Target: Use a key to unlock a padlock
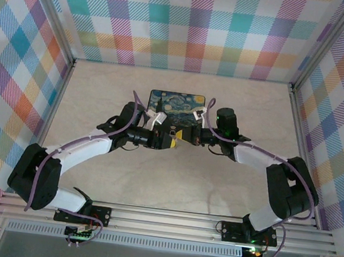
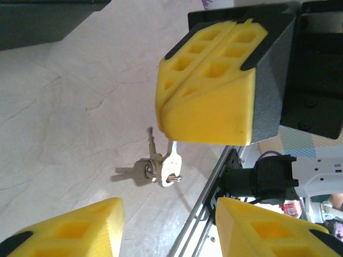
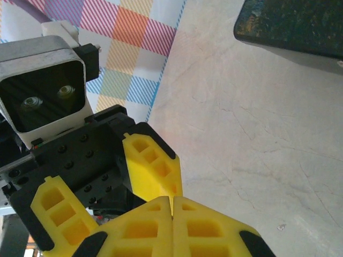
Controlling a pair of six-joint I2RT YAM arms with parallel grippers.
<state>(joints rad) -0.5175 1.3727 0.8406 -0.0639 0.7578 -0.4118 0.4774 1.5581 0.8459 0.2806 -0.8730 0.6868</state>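
Left pincer [image 2: 169, 214]: yellow fingers spread wide, empty
Right pincer [image 2: 166, 107]: yellow fingers pressed together
Thin grey ringed metal key [image 2: 170, 166]: held by right pincer, above pale marbled table [image 2: 64, 118]
Dark starry-lidded tin [image 1: 177, 102]: just behind both pincers

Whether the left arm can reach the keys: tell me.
Probably yes: the left fingers are open with the keys ahead between them, though the shut right fingers hold the keys.
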